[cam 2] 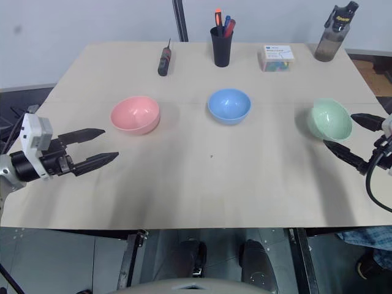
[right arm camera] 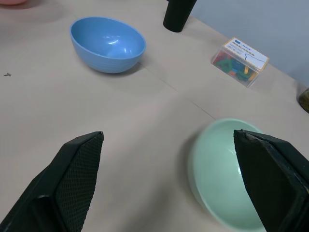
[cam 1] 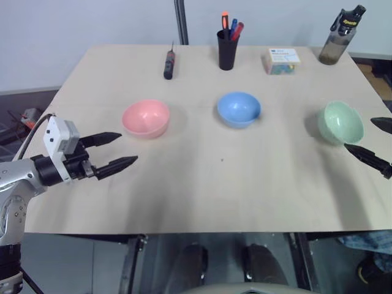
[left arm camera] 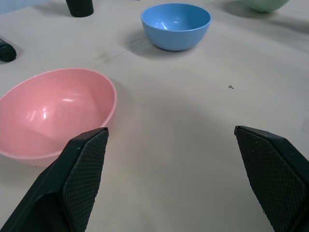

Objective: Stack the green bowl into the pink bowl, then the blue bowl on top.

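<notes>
Pink bowl (cam 1: 146, 118), blue bowl (cam 1: 239, 109), green bowl (cam 1: 340, 122) in a row mid-table (cam 1: 202, 190), well apart; front half bare. Left gripper (cam 1: 116, 150) wide open, empty, near pink. Right gripper (cam 2: 346, 138) wide open, empty, beside green. Right wrist view shows a clip box (right arm camera: 240, 61).

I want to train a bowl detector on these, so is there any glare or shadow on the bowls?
Left wrist view: small bright highlights inside the pink bowl and the blue bowl. Right wrist view: a soft sheen inside the blue bowl, and the green bowl is partly hidden by a finger. Head views: soft shadows on the table beside each bowl.
</notes>
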Controlling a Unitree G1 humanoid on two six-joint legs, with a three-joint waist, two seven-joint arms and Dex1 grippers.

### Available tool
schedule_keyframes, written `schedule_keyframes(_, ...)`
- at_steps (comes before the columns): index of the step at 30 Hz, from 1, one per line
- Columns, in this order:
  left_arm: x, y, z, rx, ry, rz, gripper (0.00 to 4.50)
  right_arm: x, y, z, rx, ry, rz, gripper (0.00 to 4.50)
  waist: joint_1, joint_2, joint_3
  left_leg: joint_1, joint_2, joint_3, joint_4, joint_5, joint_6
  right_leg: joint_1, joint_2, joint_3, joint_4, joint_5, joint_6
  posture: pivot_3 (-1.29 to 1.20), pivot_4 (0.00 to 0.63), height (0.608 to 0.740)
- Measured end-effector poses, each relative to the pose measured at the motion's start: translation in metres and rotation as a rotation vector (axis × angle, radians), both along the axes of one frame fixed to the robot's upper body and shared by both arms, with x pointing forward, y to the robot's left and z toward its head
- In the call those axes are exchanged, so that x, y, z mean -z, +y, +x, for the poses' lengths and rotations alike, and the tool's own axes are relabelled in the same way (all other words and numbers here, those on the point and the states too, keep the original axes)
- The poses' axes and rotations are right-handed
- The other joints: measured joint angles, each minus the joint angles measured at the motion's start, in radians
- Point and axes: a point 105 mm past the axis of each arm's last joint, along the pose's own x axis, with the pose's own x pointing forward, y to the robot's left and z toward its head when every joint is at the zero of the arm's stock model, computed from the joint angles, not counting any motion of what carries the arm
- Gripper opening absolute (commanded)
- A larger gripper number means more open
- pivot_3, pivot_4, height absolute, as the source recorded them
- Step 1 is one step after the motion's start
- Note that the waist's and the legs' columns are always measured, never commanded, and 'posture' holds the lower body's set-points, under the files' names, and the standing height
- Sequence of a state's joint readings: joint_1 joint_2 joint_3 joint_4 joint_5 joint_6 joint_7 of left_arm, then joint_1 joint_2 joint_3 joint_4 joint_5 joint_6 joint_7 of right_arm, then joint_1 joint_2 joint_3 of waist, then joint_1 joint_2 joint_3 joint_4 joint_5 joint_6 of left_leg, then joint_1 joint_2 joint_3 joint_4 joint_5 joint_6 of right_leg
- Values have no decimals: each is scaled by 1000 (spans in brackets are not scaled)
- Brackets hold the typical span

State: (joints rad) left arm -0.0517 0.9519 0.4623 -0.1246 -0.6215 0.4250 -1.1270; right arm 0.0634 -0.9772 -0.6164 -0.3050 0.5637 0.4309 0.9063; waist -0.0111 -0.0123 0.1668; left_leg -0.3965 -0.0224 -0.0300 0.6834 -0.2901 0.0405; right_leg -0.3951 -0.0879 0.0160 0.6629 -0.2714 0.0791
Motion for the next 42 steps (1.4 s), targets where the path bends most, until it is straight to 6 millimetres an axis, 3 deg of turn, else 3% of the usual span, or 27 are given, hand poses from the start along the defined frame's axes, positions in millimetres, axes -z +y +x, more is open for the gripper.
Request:
schedule_keyframes(3, -1, -1, 1, 1, -2, -5, 4423, 0, 0, 1, 6, -1, -1, 4500, 0, 0, 0, 0, 0, 0, 0, 0, 0, 0, 0, 0, 0, 0, 0, 0, 150, 740)
schedule_keyframes(5, -11, -10, 7, 25, -37, -16, 4423, 0, 6, 6, 2, -3, -3, 4500, 1, 0, 0, 0, 0, 0, 0, 0, 0, 0, 0, 0, 0, 0, 0, 0, 150, 740)
schedule_keyframes(12, -16, -35, 12, 114, -58, -46, 4423, 9, 20, 21, 11, 24, -7, 4500, -1, 0, 0, -1, 0, 0, 0, 2, -4, -1, 0, 0, 0, 0, 0, 0, 150, 740)
schedule_keyframes(16, -28, -65, 13, 236, -103, -76, 4423, 21, 23, 49, 64, 35, 0, 4500, -1, 0, 0, -1, -1, 0, 1, 3, -4, -1, 0, 0, 0, 0, 0, 0, 150, 740)
schedule_keyframes(23, -36, -109, 11, 386, -157, -97, 4423, 66, 30, 99, 153, 116, -25, 4500, -3, 0, 0, -3, -2, 1, 0, 3, -4, -3, 1, 0, 0, 0, 0, 0, 150, 740)
schedule_keyframes(32, -37, -116, 5, 393, -159, -103, 4423, 80, 12, 117, 246, 114, -85, 4500, -4, 0, 0, -3, -2, 1, 0, 3, -5, -3, 2, 0, 0, 0, 0, 0, 150, 740)
schedule_keyframes(35, -36, -115, 5, 383, -150, -111, 4500, 84, 9, 121, 265, 115, -88, 3794, -4, 0, 0, -3, -1, 1, 0, 3, -5, -3, 2, 1, 0, 0, 0, 0, 150, 740)
schedule_keyframes(42, -38, -118, 3, 385, -159, -113, 4500, 82, 11, 127, 265, 89, -89, 662, -4, 0, 0, -3, -1, 1, 0, 3, -5, -3, 2, 1, 0, 0, 0, 0, 150, 740)
